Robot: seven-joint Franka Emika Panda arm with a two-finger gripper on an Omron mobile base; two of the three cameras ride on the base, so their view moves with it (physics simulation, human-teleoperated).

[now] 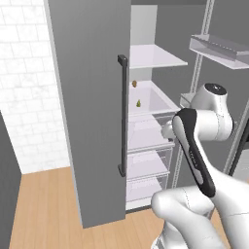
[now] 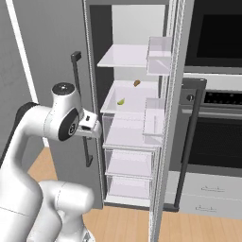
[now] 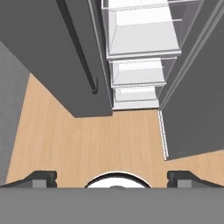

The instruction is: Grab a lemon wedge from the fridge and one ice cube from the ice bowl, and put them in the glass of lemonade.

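The fridge [image 1: 87, 112] [image 2: 134, 14] stands with only its right door swung open, showing white shelves and clear drawers. A tiny pale yellow-green lemon wedge [image 1: 138, 103] [image 2: 121, 101] lies on the middle white shelf. My gripper [image 3: 112, 177] is open and holds nothing. It hangs in front of the fridge, lower than the wedge's shelf, and points down at the wooden floor between the two doors [image 3: 39, 52]. The ice cube, the ice bowl and the glass of lemonade are out of view.
A tiny orange-brown lump [image 1: 134, 83] [image 2: 137, 83] sits further back on the wedge's shelf. The left door's dark bar handle [image 1: 122, 116] and the right door's clear bins [image 2: 156, 116] flank the opening. A black-fronted oven stack [image 2: 217, 118] stands to the right.
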